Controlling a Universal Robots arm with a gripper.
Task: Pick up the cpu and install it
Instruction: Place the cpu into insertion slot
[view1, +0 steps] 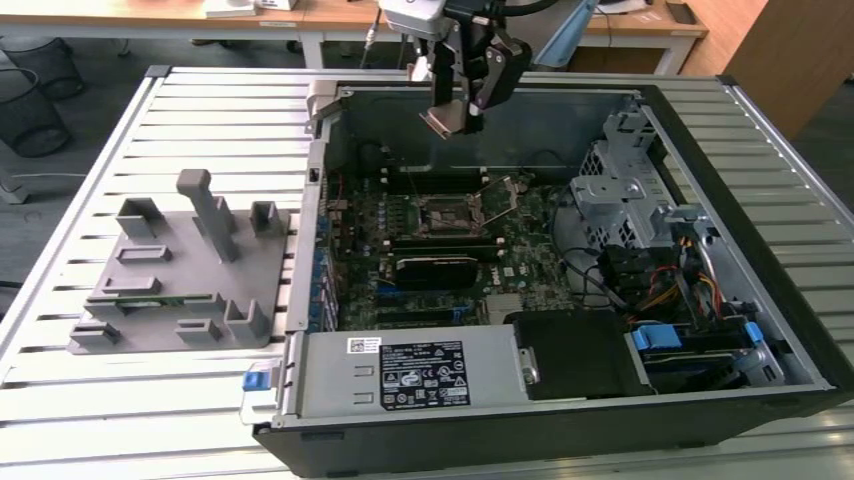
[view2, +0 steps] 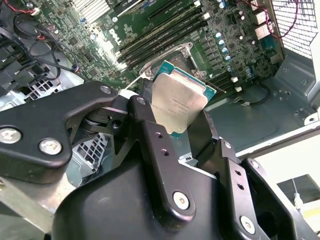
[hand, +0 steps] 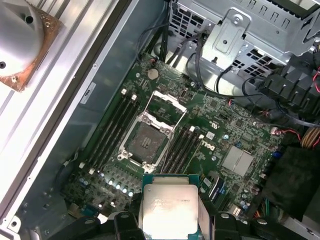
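The gripper's (view1: 461, 118) jaws clamp the cpu (view2: 177, 102) above the open case (view1: 561, 135). The first wrist view shows the socket (hand: 146, 142) below; the exterior view shows the grey fixture block (view1: 174, 270) outside the case.

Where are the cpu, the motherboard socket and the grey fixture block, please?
cpu (hand: 169, 202): first wrist view, metal top.
motherboard socket (hand: 146, 142): first wrist view, centre.
grey fixture block (view1: 160, 322): exterior view, base plate.

Silvery cpu (hand: 168, 206), tilted, above open case

Pincer (view2: 176, 122) tight on the cpu (view2: 181, 97), aloft
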